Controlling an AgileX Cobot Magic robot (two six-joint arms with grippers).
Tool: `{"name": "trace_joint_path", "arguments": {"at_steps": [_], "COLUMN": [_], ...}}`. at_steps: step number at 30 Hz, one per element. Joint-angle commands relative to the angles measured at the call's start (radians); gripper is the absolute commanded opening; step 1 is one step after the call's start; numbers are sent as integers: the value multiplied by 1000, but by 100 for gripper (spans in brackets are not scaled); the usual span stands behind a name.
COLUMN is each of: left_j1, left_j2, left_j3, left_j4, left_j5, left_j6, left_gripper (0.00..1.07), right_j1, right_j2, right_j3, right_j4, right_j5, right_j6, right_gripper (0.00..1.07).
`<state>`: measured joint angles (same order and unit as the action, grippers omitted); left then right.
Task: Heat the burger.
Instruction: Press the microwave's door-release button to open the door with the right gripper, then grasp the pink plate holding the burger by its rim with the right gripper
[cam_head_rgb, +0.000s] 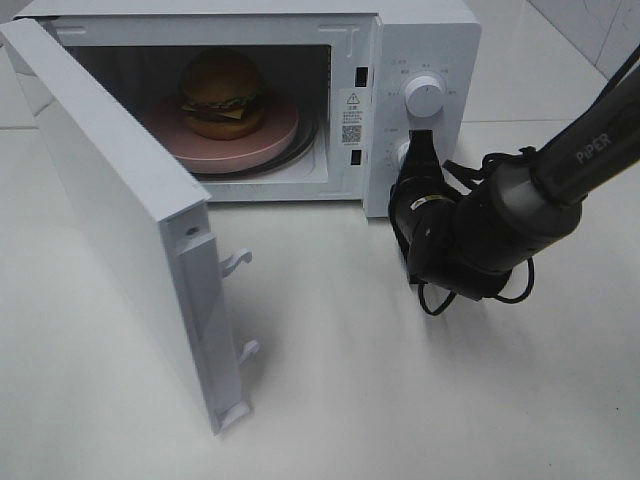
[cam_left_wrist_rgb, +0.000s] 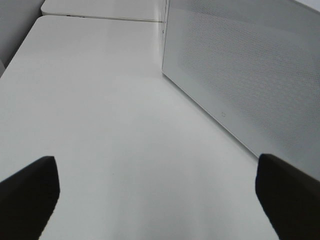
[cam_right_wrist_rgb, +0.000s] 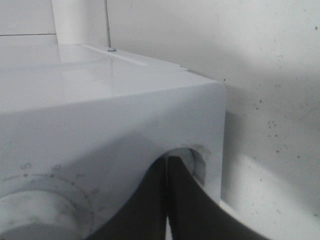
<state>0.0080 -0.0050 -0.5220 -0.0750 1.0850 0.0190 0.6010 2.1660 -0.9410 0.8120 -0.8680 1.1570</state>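
One burger (cam_head_rgb: 222, 92) sits on the pink plate (cam_head_rgb: 272, 146) inside the microwave (cam_head_rgb: 425, 40), whose door (cam_head_rgb: 110, 200) stands wide open. Right pincer (cam_head_rgb: 421, 145), tips pressed together, meets the microwave's lower knob (cam_right_wrist_rgb: 199, 167). Left pincer (cam_left_wrist_rgb: 156, 172), spread, hovers over the bench (cam_left_wrist_rgb: 100, 100) beside the microwave.
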Motion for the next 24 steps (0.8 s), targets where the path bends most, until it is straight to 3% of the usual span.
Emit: {"name": "trace_joint_path", "arguments": {"at_steps": [1,14,22,24], "left_j1": [2,2,2,2], "left_j2": [-7,-7,-7,-7], "left_j3": [4,4,4,4], "left_j4": [-11,-11,-11,-11], "left_j5": [-13,-13,-13,-13], "left_j6": [2,3,2,2], "left_gripper": [100,100,100,100], "right_j1": [-14,-14,-14,-15], "right_j2": [-41,-155,-287,-354], "right_j3": [2,144,236,253], "right_j4": [-36,-76,-81,-91], "right_j5": [-61,162,206,293], "right_j6": [17,-82,-337,-527], "right_gripper": [0,0,0,0]}}
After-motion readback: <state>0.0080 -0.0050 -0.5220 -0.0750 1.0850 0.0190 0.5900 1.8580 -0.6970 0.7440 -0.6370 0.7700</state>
